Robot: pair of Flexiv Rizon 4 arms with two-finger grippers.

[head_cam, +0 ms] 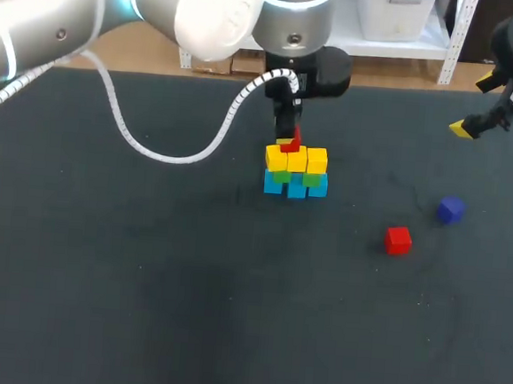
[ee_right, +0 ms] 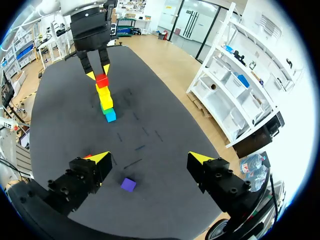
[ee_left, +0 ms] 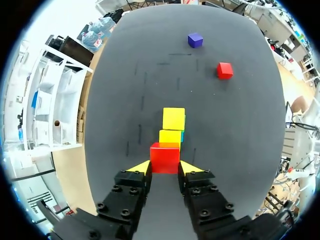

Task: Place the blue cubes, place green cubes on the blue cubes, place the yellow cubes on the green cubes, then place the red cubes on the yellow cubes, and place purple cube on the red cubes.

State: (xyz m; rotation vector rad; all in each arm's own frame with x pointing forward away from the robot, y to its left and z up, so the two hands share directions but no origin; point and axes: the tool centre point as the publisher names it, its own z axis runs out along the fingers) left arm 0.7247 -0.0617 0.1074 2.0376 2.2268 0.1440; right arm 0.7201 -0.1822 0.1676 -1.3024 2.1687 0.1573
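Your worktop (head_cam: 141,307) is a dark, matte sheet. Standing directly on it, toward the far middle, you have a short row of blue cubes (head_cam: 296,192) set side by side. Well apart to the right lie a loose red cube (head_cam: 398,240) and, near it but further back, a purple cube (head_cam: 451,210).

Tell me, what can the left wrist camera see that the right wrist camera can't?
Only the left wrist view shows the loose red cube whole; in the right wrist view it is almost wholly hidden. Only the right wrist view shows a green cube and the open right end effector. Both show the left end effector shut on a red cube over the yellow cubes, and the purple cube.
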